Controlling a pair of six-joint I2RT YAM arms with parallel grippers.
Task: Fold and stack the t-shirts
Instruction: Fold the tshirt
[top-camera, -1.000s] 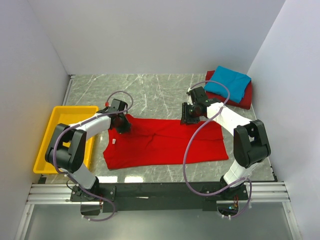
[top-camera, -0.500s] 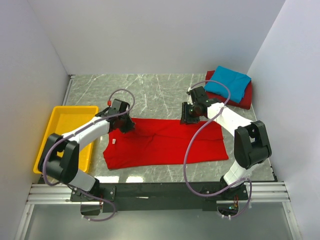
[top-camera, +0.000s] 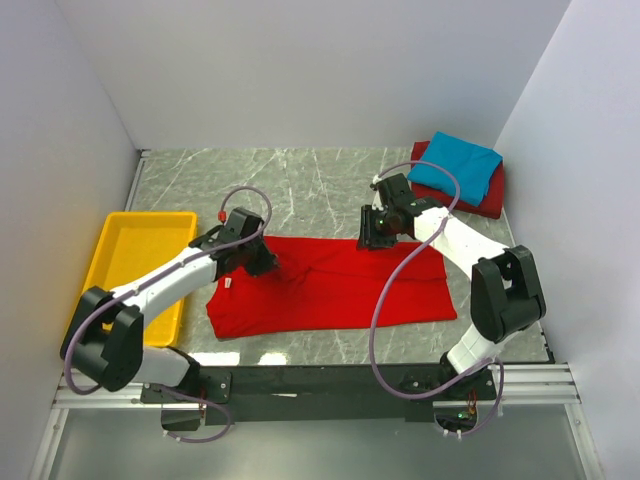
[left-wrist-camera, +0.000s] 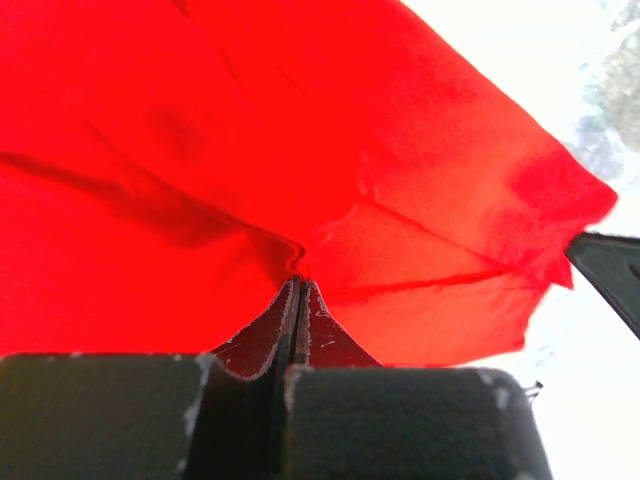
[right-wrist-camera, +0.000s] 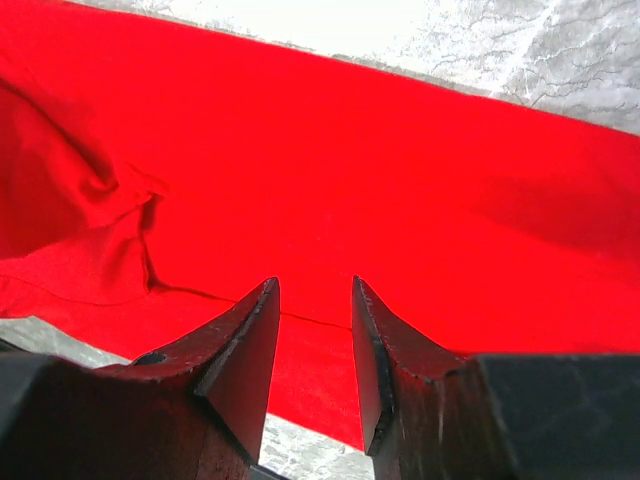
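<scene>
Over the red t-shirt (top-camera: 330, 290), left claw (left-wrist-camera: 300, 288) grips its left part; right claw (right-wrist-camera: 312, 305) hangs open

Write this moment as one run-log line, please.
left gripper: shut on red shirt | right gripper: open over its far edge | blue shirt: on dark red shirt, far right

A robotics lab test cell: plain white panels (top-camera: 300, 70) box in a grey marble-patterned surface (top-camera: 320, 180) on three sides; two white-and-black arms, left (top-camera: 165, 280) and right (top-camera: 455, 238), are bolted to a metal rail (top-camera: 100, 385) at its near edge; purple cables (top-camera: 372, 320) loop loose from each; a yellow plastic tray (top-camera: 140, 240) sits at the left
</scene>
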